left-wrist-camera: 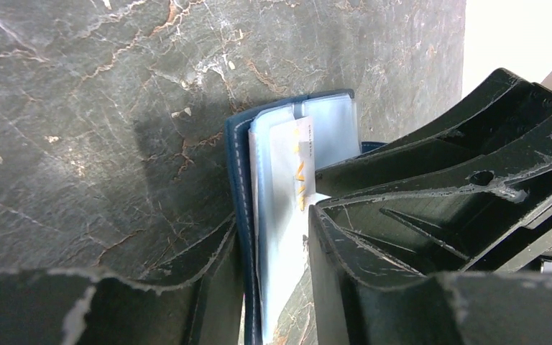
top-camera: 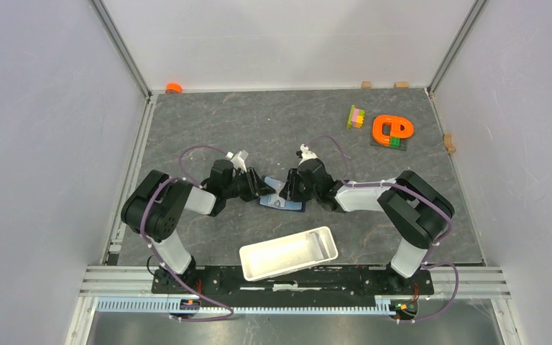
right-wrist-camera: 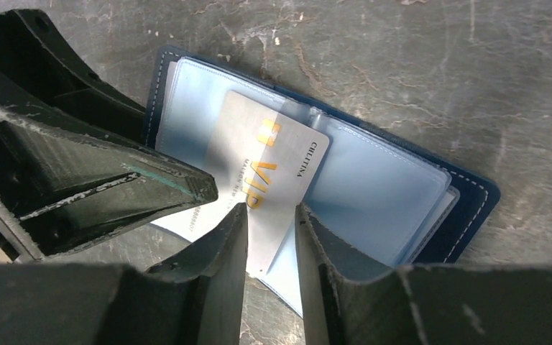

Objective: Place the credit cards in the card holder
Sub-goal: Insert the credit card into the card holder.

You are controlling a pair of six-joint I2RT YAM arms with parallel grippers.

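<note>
- The wallet (top-camera: 282,203) lies open on the worktop (top-camera: 259,129) at the centre of the overhead frame, clear sleeves up.
- A card (right-wrist-camera: 280,162) marked VIP lies slanted across the sleeves.
- The right pincer (right-wrist-camera: 267,219) is released, with its fingers apart over the card's lower end.
- The left pincer (left-wrist-camera: 273,223) is released too — it straddles the wallet's edge.

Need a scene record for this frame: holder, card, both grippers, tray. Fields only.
card holder: open on table, inside up
credit card: VIP card lying over the holder's inside, insertion unclear
left gripper: straddles holder's edge, grip unclear
right gripper: straddles credit card, grip unclear
white tray: nearer the robot, apart from holder
</note>
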